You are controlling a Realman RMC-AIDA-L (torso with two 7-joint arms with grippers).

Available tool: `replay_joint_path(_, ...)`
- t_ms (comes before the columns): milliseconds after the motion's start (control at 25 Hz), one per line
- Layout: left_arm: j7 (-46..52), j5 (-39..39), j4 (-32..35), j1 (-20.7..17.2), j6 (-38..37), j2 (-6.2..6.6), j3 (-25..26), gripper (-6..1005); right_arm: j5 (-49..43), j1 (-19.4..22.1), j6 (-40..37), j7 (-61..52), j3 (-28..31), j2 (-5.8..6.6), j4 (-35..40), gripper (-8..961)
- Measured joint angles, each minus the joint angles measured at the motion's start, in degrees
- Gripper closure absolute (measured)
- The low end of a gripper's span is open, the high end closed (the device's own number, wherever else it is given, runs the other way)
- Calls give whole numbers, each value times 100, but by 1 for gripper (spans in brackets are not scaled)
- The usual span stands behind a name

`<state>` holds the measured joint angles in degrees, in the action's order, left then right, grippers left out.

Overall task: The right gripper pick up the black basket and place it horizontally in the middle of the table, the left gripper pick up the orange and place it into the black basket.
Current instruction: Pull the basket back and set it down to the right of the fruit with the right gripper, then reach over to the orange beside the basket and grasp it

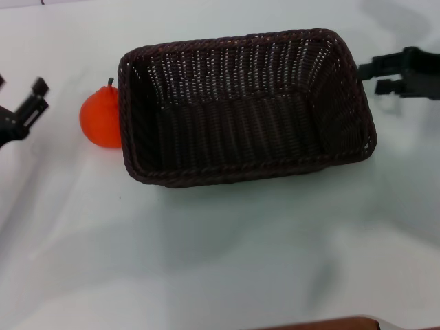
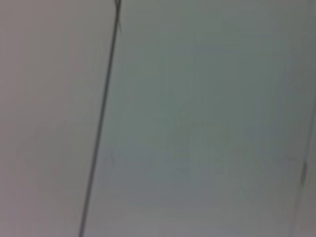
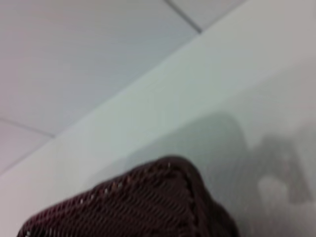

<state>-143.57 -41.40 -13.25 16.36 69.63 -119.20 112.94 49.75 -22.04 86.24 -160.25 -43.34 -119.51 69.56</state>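
The black basket (image 1: pixel 247 110) lies flat with its long side across the middle of the white table (image 1: pixel 220 247), and it is empty. The orange (image 1: pixel 101 118) sits on the table against the basket's left wall. My left gripper (image 1: pixel 38 96) is at the far left edge, a short way left of the orange and not touching it. My right gripper (image 1: pixel 371 75) is open and empty, just off the basket's right end. A corner of the basket's rim (image 3: pixel 148 202) shows in the right wrist view.
Bare tabletop extends in front of the basket. A brown strip (image 1: pixel 323 324) shows at the table's near edge. The left wrist view shows only a plain pale surface with a thin dark line (image 2: pixel 101 123).
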Motion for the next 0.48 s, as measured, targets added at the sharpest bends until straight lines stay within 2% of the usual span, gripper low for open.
replay_joint_path(240,697,-6,-15,159,-483,275,-885,193,379,140,-90,563,565,-26,-59,383)
replay_joint_path(360,1019,-8,-18,286,-597,377,-1303,191,501,180,-130,693,715,-28,-93,382)
replay_joint_path(480,1208,-9,-16,390,-630,420,-1615,190,528,192,-160,768,759,-25,-155,382)
